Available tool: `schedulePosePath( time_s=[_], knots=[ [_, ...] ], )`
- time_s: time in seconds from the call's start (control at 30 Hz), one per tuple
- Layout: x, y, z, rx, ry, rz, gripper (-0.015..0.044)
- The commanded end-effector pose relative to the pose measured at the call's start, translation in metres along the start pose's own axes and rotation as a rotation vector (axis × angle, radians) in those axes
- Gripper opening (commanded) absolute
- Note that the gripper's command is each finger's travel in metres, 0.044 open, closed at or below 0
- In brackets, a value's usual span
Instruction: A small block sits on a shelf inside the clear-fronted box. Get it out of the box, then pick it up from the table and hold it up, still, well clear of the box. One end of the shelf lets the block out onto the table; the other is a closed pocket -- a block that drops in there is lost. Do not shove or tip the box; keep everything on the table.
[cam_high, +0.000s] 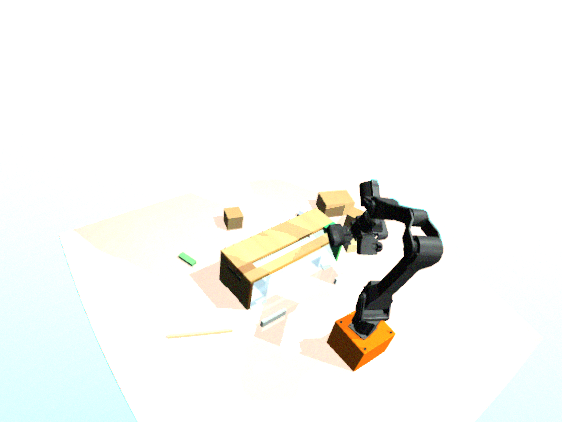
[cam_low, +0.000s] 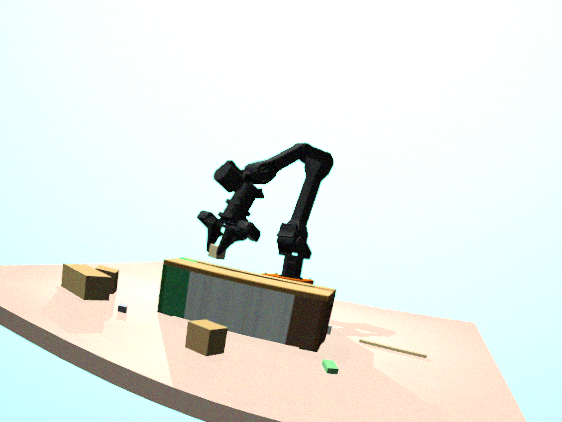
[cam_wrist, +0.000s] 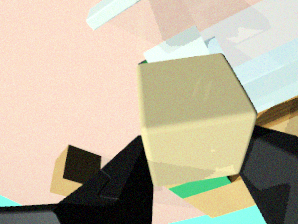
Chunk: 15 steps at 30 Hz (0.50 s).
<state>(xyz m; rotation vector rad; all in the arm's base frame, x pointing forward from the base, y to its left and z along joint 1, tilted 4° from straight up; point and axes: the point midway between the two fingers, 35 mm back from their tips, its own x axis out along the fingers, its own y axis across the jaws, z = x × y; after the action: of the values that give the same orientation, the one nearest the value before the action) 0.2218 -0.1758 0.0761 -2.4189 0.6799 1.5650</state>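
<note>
The small pale tan block (cam_low: 214, 251) (cam_wrist: 197, 115) is held between the fingertips of my gripper (cam_low: 214, 248) (cam_wrist: 186, 137), which is shut on it. In the top view the arm hides much of the block, and a pale part of it (cam_high: 352, 246) shows below the gripper. The block is in the air, outside the box (cam_high: 280, 240) (cam_low: 240, 300), near the box's green end and in front of it. How far apart they are is hard to tell. The box stands upright on the table, with a wooden top and a clear front.
Wooden blocks stand behind the box (cam_high: 233, 218) (cam_low: 206, 337) and past its green end (cam_high: 335, 202) (cam_low: 85, 282). A pale bar (cam_high: 273, 318) lies in front. A thin stick (cam_high: 200, 333) (cam_low: 393, 348) and a green piece (cam_high: 187, 259) (cam_low: 330, 366) lie beyond the dark end.
</note>
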Motion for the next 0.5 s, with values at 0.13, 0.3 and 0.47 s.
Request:
schedulePosePath(
  time_s=[0.13,0.3,0.47],
  knots=[
    [-0.024,-0.003,0.008,0.125,0.030,0.056,0.0000],
    [-0.029,-0.004,0.009,0.151,0.038,0.066,0.0000],
    [-0.029,-0.004,0.009,0.151,0.038,0.066,0.0000]
  ],
)
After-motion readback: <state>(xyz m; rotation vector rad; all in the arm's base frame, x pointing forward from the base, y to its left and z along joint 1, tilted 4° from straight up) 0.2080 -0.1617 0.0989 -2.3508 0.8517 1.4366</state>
